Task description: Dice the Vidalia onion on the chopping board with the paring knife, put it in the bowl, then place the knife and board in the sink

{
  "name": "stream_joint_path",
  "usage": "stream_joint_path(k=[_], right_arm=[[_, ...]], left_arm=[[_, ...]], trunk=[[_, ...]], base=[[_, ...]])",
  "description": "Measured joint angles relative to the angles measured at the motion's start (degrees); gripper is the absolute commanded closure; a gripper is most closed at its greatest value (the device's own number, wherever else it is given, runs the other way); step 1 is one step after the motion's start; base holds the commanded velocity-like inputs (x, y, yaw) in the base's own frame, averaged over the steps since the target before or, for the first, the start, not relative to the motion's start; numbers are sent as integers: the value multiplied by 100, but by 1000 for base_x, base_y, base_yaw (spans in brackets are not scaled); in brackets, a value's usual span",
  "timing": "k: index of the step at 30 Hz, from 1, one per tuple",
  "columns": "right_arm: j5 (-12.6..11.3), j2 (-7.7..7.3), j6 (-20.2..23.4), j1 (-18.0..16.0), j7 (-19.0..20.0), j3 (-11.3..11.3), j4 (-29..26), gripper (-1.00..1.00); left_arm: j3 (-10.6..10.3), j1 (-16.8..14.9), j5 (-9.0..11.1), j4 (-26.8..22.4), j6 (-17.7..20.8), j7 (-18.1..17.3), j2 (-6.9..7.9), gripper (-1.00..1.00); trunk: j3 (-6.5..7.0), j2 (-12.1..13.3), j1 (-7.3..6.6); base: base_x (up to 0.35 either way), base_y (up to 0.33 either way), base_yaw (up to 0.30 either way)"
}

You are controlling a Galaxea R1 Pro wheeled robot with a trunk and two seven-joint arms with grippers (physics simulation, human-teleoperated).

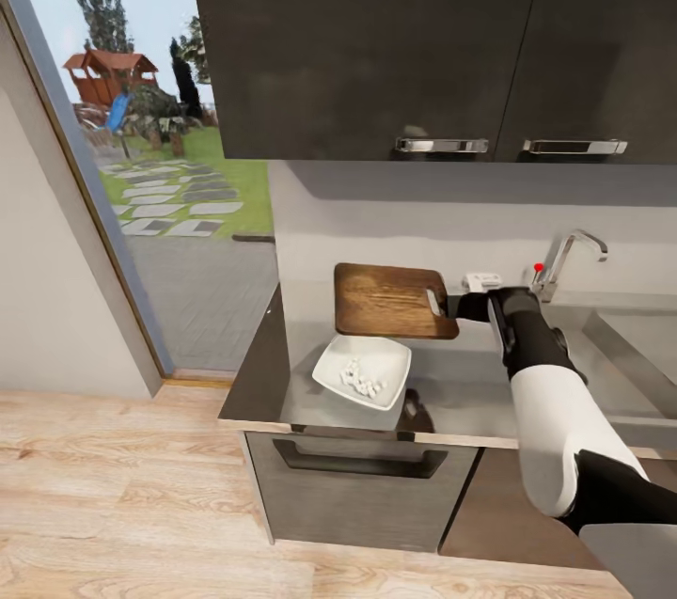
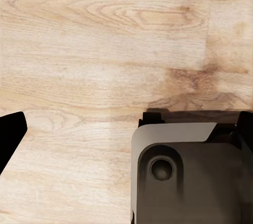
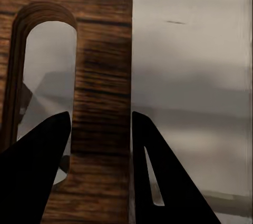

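Grey and smooth, the worktop [image 1: 451,392] runs under dark wall cabinets [image 1: 376,35] with chrome handles, and a tall glass pane to the left looks out on a garden path and a red play hut. Light wooden floor [image 1: 122,524] lies in front of the dark drawer fronts.

At the handle end of the chopping board [image 1: 390,300] sits the right pincer [image 1: 454,306] — its two dark fingers are clamped on the board's edge strip just beside the handle slot. The right wrist view shows it closely: one finger [image 3: 31,171] lies over the slot side, the other off the board's end, with the wooden strip of the chopping board [image 3: 103,76] gripped between them. The board appears held level above the worktop, near the back wall, its near edge over the far corner of the bowl.

The bowl [image 1: 364,371] — white, square, rounded at the corners — rests on the worktop near the front edge, and small white pieces of diced onion [image 1: 361,380] lie in a loose cluster inside it.

To the right, the steel sink [image 1: 630,336] is set into the worktop, with its chrome faucet [image 1: 569,256] and red knob behind the right arm's wrist.

The left wrist view looks down on the wooden floor and part of the robot's dark base [image 2: 184,176]; whether the left pincer is apart or together cannot be told.
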Motion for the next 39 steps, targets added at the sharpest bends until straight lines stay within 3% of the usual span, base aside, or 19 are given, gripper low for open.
stream_joint_path(k=[4,12,22,27,29,33,38,39], right_arm=[[11,-9,-68,0,-274,-2,68,100],[-33,14,-134,1,-337,14,498,100],[-19,29,-158,1,-359,13,552,100],[6,41,-148,0,-623,-19,550,100],[20,48,-149,-1,-940,-216,549,100],[-3,247,-146,1,-1590,-947,552,100],[65,401,-239,2,-2357,-1234,546,100],[27,489,-373,1,-2612,-1261,546,100]], left_arm=[[0,1,0,-2,-1,-3,-44,-100],[0,0,1,-1,-1,0,-70,-100],[0,0,1,-1,-1,0,-71,-100],[0,0,0,-1,0,0,-76,-100],[0,1,0,-1,0,0,-78,-100],[0,0,1,-1,1,0,-78,-100],[0,0,1,-1,-1,0,-75,-100],[0,0,1,5,1,0,-76,-100]], trunk=[[-1,1,0],[0,1,0],[0,1,0],[0,1,0],[1,1,0],[0,2,0],[-1,2,0],[0,1,0]], base=[[0,-213,0],[0,-306,0],[0,-315,0],[0,-315,0],[0,-316,0],[0,-316,0],[0,-315,0],[0,-315,0]])
